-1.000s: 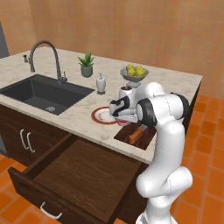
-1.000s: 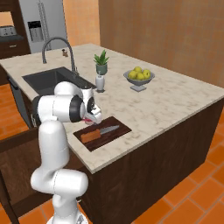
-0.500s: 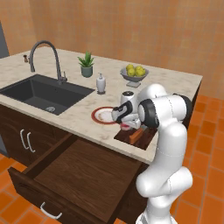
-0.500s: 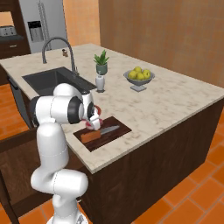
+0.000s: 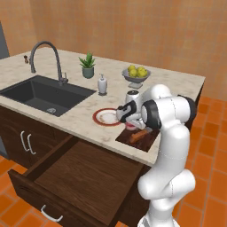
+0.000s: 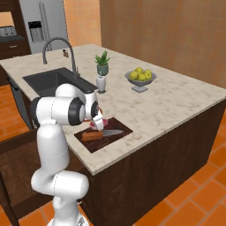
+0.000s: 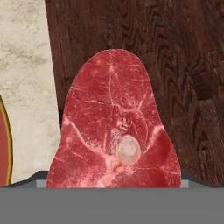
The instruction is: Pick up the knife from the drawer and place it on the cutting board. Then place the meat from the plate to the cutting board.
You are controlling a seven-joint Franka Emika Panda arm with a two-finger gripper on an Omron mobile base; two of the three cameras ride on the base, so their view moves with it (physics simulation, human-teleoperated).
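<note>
My gripper (image 5: 128,121) (image 6: 97,123) hangs just above the left edge of the cutting board (image 5: 150,140) (image 6: 120,126) (image 7: 183,65), shut on the meat (image 5: 130,127) (image 6: 93,125) (image 7: 118,131). The red slab covers the fingertips in the hand view. Along the board lies the knife (image 5: 141,135) (image 6: 92,136), its orange-brown handle beside the meat. The white plate (image 5: 104,117) (image 7: 3,148) with a red-brown rim sits bare just left of the board. Below the counter the drawer (image 5: 84,177) stands pulled wide open.
A black sink (image 5: 42,94) with a curved faucet (image 5: 44,53) lies to the left. Behind the plate stand a soap dispenser (image 5: 102,84), a potted plant (image 5: 88,65) and a grey bowl of yellow fruit (image 5: 136,74). The counter's front edge runs close to the board.
The gripper has carried the meat a short way along the board and lowered it slightly. The knife has turned a little; the plate has not moved.
</note>
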